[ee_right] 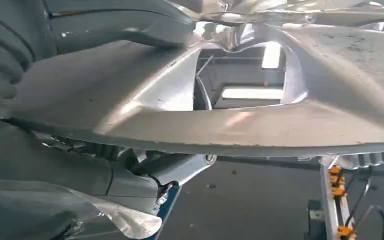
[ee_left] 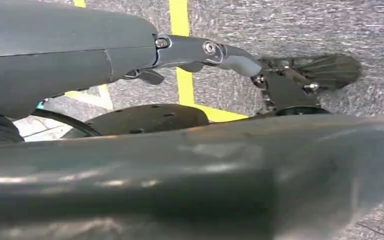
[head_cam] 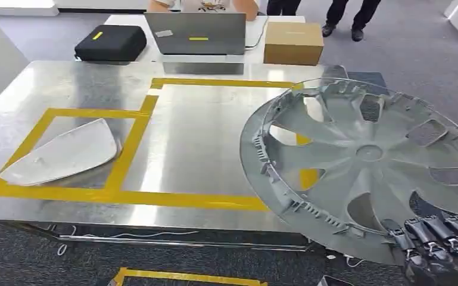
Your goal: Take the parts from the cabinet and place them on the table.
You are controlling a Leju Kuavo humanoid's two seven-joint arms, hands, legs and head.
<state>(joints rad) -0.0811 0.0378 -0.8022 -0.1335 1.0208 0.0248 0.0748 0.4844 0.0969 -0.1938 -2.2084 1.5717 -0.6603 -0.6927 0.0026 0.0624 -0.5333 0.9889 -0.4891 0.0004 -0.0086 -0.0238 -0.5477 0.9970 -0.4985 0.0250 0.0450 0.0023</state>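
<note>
Carrying a wheel cover [head_cam: 363, 173] by its near rim, the right robot hand [head_cam: 435, 241] has fingers curled over the edge, holding it tilted above the desk [head_cam: 202, 149]. Far left of that hand, a white part [head_cam: 65, 154] already lies inside a yellow-taped box; the cover still needs setting down. The left robot hand [ee_left: 299, 80] hangs over the floor, its grip unclear.

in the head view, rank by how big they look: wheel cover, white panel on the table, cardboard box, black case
1. wheel cover, though nearest the camera
2. white panel
3. black case and cardboard box: look alike, unranked

Lab/workshop: steel table [head_cam: 202, 149] w/ yellow tape zones [head_cam: 128, 155], laptop [head_cam: 195, 33], grey carpet [head_cam: 417, 42].
</note>
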